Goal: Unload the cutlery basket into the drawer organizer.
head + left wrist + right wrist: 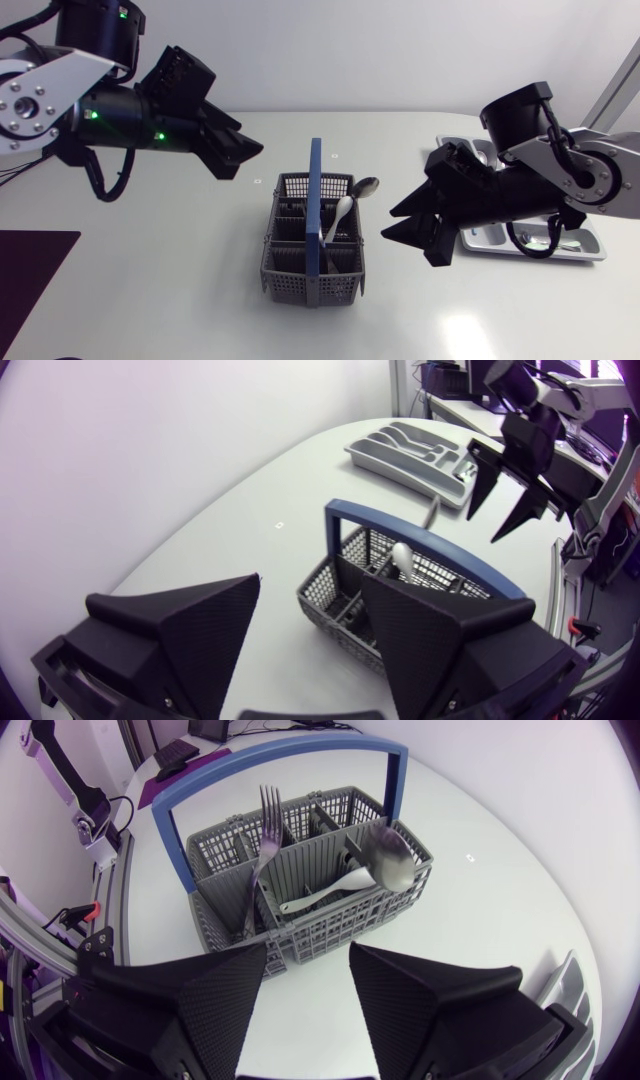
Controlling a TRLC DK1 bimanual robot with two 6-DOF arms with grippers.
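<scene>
A grey cutlery basket with a blue handle stands mid-table. A spoon leans out over its far right corner, and a second spoon lies inside. In the right wrist view a fork stands upright in the basket beside a spoon. The grey drawer organizer lies at the right, partly hidden by my right arm. My left gripper hovers open and empty to the basket's far left. My right gripper hangs open and empty just right of the basket.
A dark purple mat lies at the table's front left corner. In the left wrist view the organizer sits beyond the basket, with my right gripper hanging in front of it.
</scene>
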